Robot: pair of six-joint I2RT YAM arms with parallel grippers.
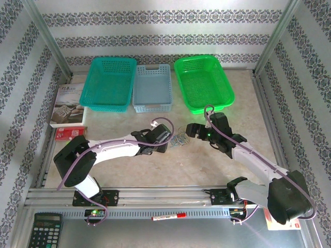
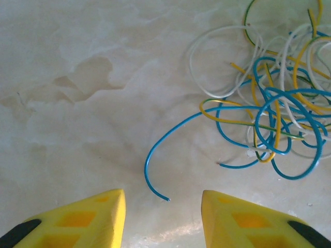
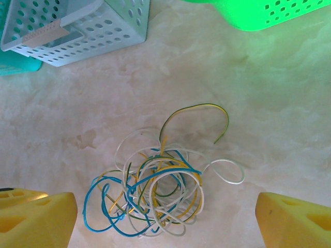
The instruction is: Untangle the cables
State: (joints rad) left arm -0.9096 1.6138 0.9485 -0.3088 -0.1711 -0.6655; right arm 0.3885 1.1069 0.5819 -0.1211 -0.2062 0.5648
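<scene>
The cables (image 1: 180, 139) lie as one tangled bunch of white, blue, yellow and green wires on the marbled table, between my two grippers. In the left wrist view the bunch (image 2: 269, 119) sits at the upper right, and one blue wire (image 2: 150, 170) curls out of it, its free end lying on the table just ahead of the gap between my yellow fingers. My left gripper (image 1: 168, 139) (image 2: 163, 194) is open and holds nothing. My right gripper (image 1: 190, 130) (image 3: 165, 206) is wide open, its fingers well apart on either side of the bunch (image 3: 155, 196), touching none of the wires.
At the back stand a teal basket (image 1: 108, 82), a light blue basket (image 1: 152, 88) and a green basket (image 1: 204, 82). A book (image 1: 70, 106) and a red packet (image 1: 70, 134) lie at the left. A calculator (image 1: 45, 230) and a marker (image 1: 168, 217) rest by the near rail.
</scene>
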